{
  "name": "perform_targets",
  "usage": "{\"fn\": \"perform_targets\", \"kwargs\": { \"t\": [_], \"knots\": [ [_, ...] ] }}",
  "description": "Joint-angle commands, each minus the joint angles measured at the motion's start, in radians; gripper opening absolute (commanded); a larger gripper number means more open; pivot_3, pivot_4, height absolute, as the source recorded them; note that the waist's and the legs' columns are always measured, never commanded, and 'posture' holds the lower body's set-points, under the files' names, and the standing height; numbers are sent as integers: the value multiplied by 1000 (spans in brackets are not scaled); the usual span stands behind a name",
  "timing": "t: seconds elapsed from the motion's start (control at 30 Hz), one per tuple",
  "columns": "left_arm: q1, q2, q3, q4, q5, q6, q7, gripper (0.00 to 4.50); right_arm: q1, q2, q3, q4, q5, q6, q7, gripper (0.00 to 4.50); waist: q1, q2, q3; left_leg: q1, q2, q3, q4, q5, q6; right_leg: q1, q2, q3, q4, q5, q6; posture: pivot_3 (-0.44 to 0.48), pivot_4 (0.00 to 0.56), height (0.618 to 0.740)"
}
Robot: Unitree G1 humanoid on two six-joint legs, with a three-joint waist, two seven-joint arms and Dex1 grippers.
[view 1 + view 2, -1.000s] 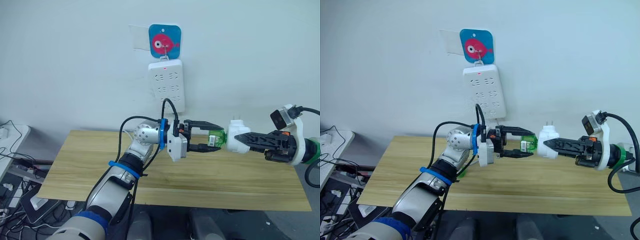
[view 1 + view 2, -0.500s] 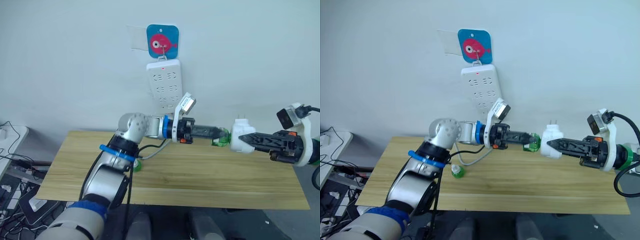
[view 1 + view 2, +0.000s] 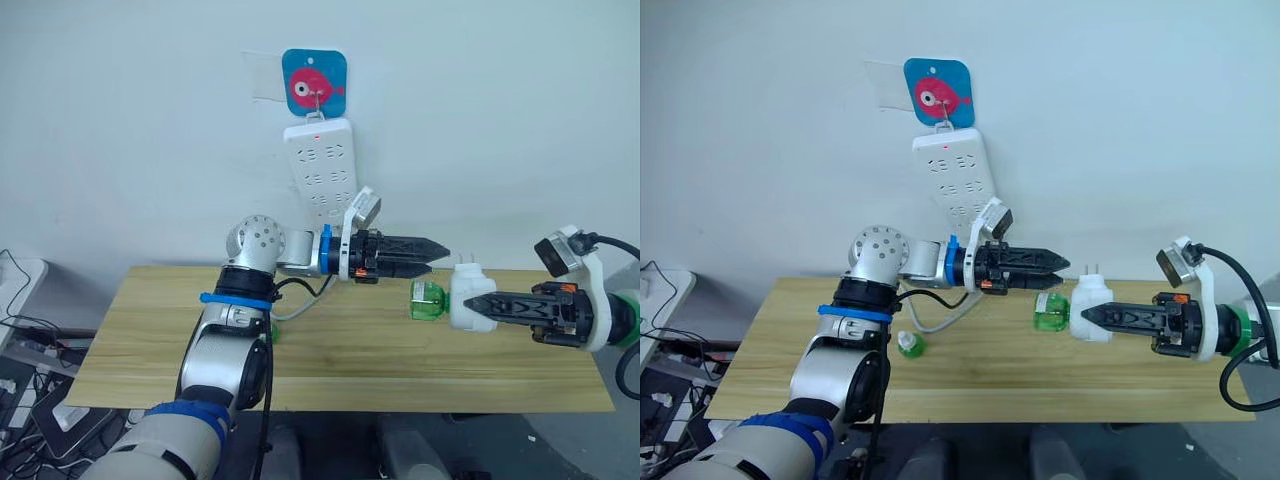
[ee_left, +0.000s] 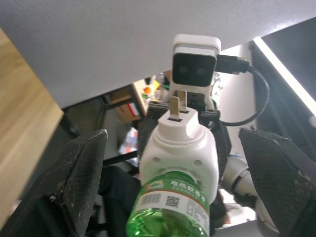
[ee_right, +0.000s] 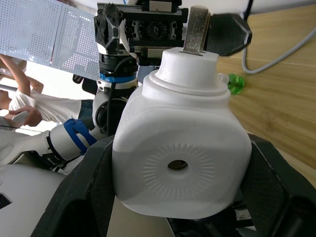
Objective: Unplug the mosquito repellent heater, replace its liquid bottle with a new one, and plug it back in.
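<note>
My right gripper (image 3: 482, 306) is shut on the white mosquito repellent heater (image 3: 468, 298), holding it above the table with its prongs (image 5: 196, 29) pointing toward the wall. A green liquid bottle (image 3: 427, 300) sticks out of the heater's end toward my left arm. My left gripper (image 3: 441, 254) hovers just behind that bottle, open, its fingers (image 4: 74, 182) spread wide and touching nothing. Another small green bottle (image 3: 910, 345) lies on the wooden table (image 3: 150, 340) beside my left arm.
A long white power strip (image 3: 322, 180) hangs on the wall from a blue fish hook (image 3: 314, 83), behind my left forearm. A grey cable (image 3: 300, 305) loops down onto the table. Cables and boxes lie on the floor to the left.
My left gripper has let go of the green bottle, opened and turned in place. The bottle stays in the heater, which the right gripper has lowered slightly.
</note>
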Motion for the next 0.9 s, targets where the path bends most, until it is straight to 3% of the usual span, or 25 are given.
{"fn": "perform_targets", "kwargs": {
  "t": [0.03, 0.17, 0.27, 0.33, 0.4, 0.57, 0.7, 0.9],
  "knots": [
    [20, 76, -83, -178, 89, -242, -203, 4457, 1, -20, -44, 16, 25, 1, 25, 3040, 0, 0, 0, 0, 0, 0, 0, 0, 0, 0, 0, 0, 0, 0, 0, -75, 178, 740],
    [84, 167, -195, -330, 290, -680, -435, 4457, -13, -17, -57, 75, 25, 3, 21, 3040, 7, 1, 1, 0, 0, 1, 0, 0, -1, 0, 0, 1, -1, 0, 0, -66, 179, 740],
    [159, 162, -224, -360, 432, -1055, -531, 4457, -36, -10, -57, 113, 25, 9, 17, 3040, 15, 1, 1, 0, 0, 3, -1, 0, -1, 0, -1, 2, -2, 2, -4, -59, 181, 740],
    [207, 131, -222, -341, 514, -1318, -560, 4457, -52, -5, -53, 130, 25, 15, 15, 3040, 22, 1, 1, 0, 0, 4, 0, 0, 0, 0, -1, 3, -3, 3, -5, -59, 181, 740],
    [231, 115, -224, -317, 549, -1455, -596, 4457, -63, -1, -50, 141, 25, 21, 13, 3040, 31, 1, 2, 0, 0, 4, 0, 0, 0, 0, -1, 3, -4, 3, -5, -55, 181, 740],
    [249, 50, -234, -108, 693, -2018, -624, 4457, -93, 12, -37, 141, 25, 40, 19, 3040, 44, 1, 2, -1, 0, 4, 0, 0, 0, 1, -1, 3, -8, 5, -3, -56, 183, 740],
    [229, 11, -249, 48, 742, -2288, -610, 4457, -114, 31, -26, 130, 25, 48, 18, 3040, 45, 1, 2, -3, 0, 5, 0, -1, 1, 1, -1, 4, -10, 6, -2, -60, 183, 740],
    [160, -41, -236, 231, 824, -2513, -469, 4457, -124, 52, -21, 109, 25, 45, 17, 3040, 46, 1, 2, -4, 0, 5, 1, -1, 2, 1, -1, 4, -12, 7, -1, -67, 178, 740]
  ]
}}
